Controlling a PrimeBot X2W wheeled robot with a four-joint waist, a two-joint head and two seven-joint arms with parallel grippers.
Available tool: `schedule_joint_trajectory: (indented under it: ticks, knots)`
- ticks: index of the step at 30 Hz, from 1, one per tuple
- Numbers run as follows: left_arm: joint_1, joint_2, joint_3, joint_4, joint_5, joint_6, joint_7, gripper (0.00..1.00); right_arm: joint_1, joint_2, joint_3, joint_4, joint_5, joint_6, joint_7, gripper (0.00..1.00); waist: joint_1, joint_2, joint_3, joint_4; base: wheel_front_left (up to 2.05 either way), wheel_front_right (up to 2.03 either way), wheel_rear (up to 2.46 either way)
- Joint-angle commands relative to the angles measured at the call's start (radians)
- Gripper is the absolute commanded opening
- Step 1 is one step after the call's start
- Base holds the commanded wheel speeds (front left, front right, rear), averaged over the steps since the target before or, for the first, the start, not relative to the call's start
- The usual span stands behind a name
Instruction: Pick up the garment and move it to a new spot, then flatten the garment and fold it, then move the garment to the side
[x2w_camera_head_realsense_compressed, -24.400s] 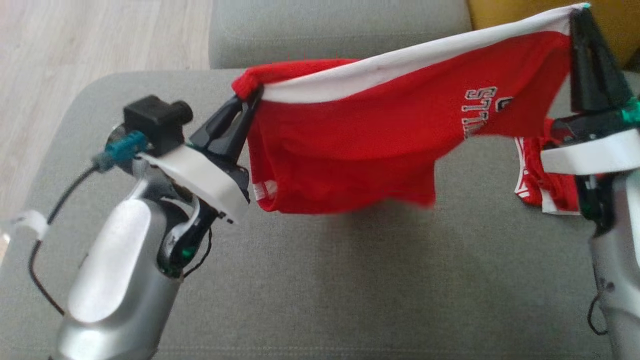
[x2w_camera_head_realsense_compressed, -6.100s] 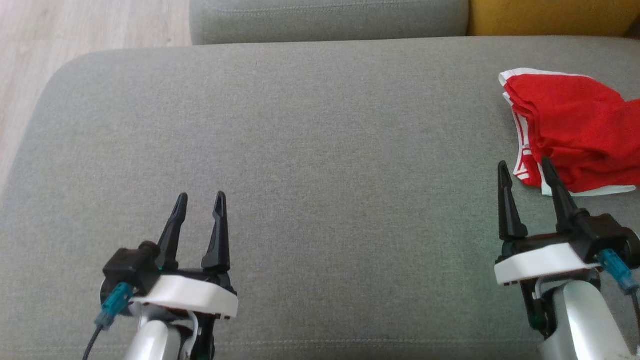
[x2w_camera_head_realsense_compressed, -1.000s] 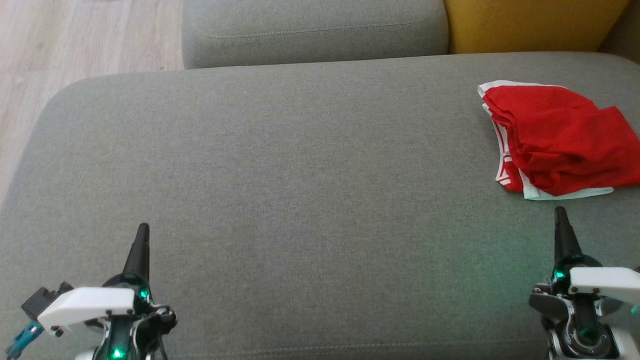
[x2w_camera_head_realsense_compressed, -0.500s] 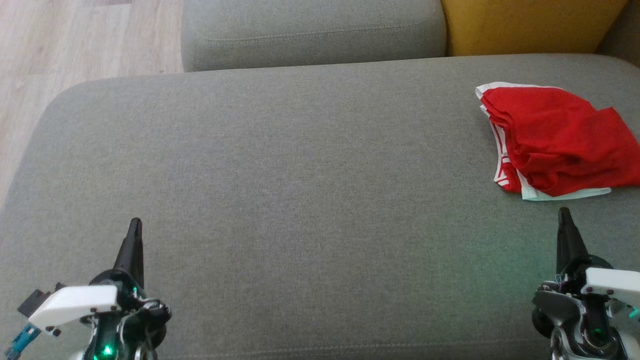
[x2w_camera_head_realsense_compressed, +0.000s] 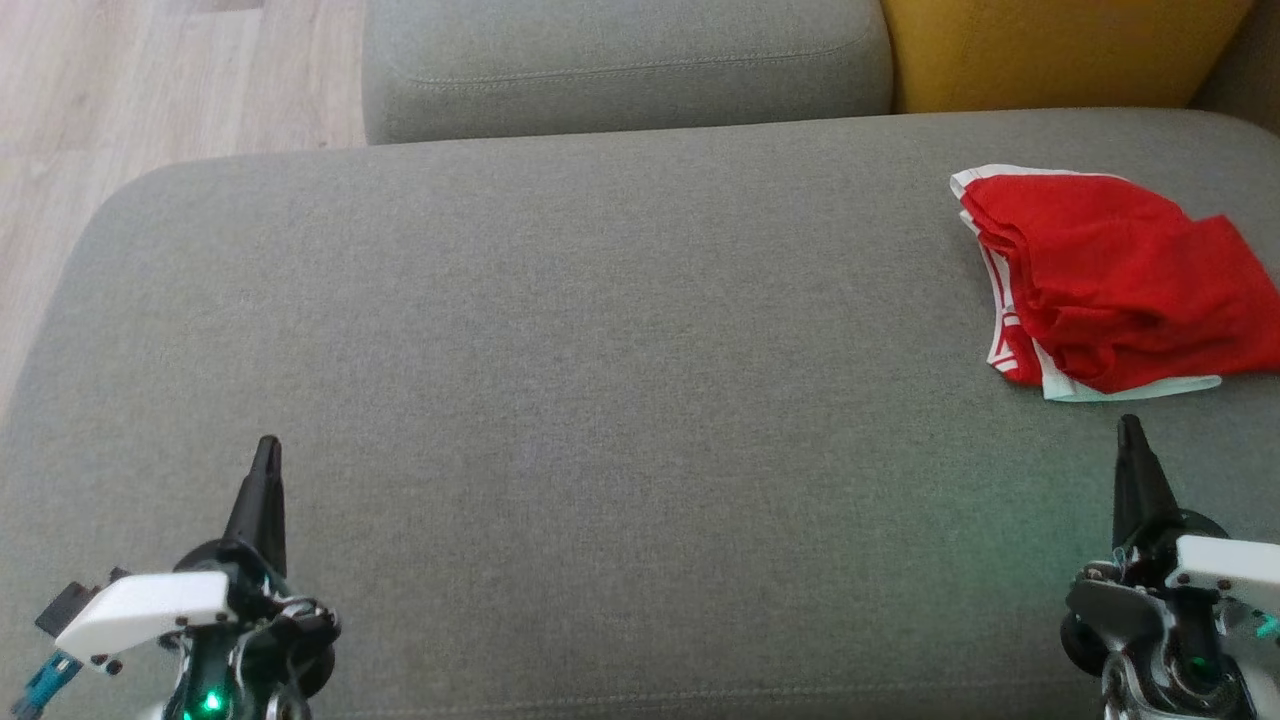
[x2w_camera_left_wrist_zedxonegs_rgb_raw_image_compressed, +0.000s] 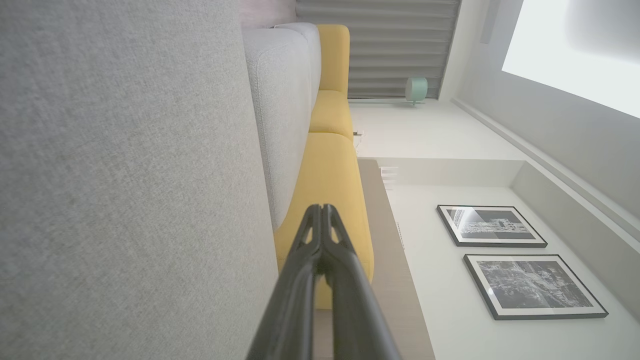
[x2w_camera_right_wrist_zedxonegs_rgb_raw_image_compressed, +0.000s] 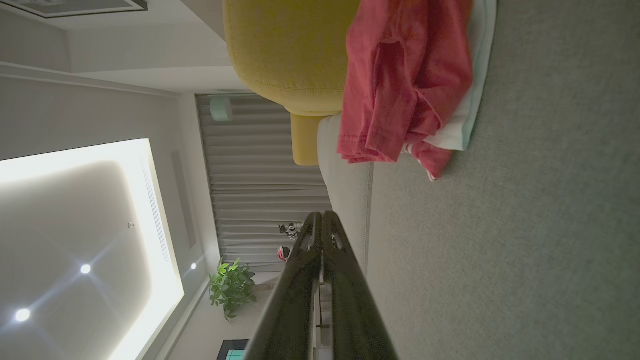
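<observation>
Red garment (x2w_camera_head_realsense_compressed: 1110, 280), white-trimmed and loosely folded, lies by the grey sofa cushion's (x2w_camera_head_realsense_compressed: 600, 350) far right corner. Left gripper (x2w_camera_head_realsense_compressed: 267, 447) and right gripper (x2w_camera_head_realsense_compressed: 1129, 425) hover near its front edge, fingers pressed together, holding nothing

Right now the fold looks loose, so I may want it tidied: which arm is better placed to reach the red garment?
Right. The right gripper, shut, points at the red garment lying close ahead on the grey cushion; the left gripper, also shut, is across the cushion at its far left.
</observation>
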Motion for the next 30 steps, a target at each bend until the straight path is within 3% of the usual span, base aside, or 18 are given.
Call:
schedule_joint_trajectory:
  ticks: [1,30]
  knots:
    - [-0.056,0.014,0.039,-0.026,0.001,-0.007,0.008,0.00,-0.045,-0.004,0.020,-0.032,0.007,-0.001,0.006,0.00,0.0000,0.0000,0.000,0.000,0.00,0.00,0.00]
    - [-0.057,0.008,0.048,-0.026,0.007,-0.007,0.015,0.00,-0.045,-0.004,0.020,-0.032,0.007,-0.001,0.006,0.00,0.0000,0.0000,0.000,0.000,0.00,0.00,0.00]
